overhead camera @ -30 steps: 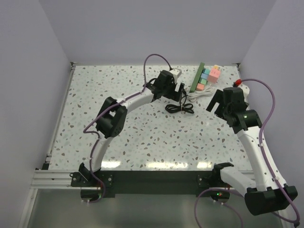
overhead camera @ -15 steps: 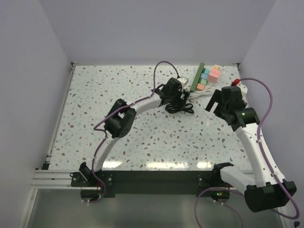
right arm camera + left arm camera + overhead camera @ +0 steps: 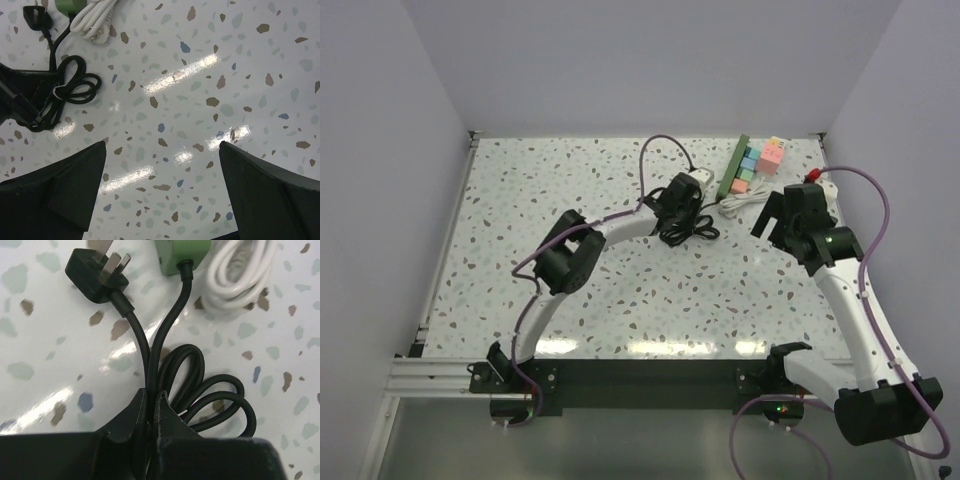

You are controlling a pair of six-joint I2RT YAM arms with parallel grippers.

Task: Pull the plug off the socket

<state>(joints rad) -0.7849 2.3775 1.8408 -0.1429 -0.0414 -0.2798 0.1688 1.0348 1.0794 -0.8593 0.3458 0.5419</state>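
Dark-green and narrow, the socket (image 3: 733, 165) lies slanted near the far edge of the speckled table (image 3: 570, 180), toward the right, with a row of coloured blocks (image 3: 753, 165) just beside its right flank. Its near end shows in the left wrist view, where a black cord (image 3: 173, 315) leaves the green casing. The plug (image 3: 95, 272), black with bare flat metal pins, lies on the tabletop just left of that end, free of the socket, its pins turned toward the green casing but apart from it. Its lead runs alongside the socket's cord, and both strands meet between the fingers of the left gripper (image 3: 150, 402), which are pressed together and pinch the two strands. Right of the pinch the cord gathers in several loops flat on the table. A bundled white cable (image 3: 240, 275) lies just right of the socket's near end, apart from the black loops.

The right gripper (image 3: 161, 143) hovers above bare tabletop with its fingers spread wide, holding nothing. In its view the black loops, the plug and the white cable sit at the upper left, well apart from it. Seen from overhead, the right arm stands to the right of the socket and white cable, and the left arm reaches in from the left
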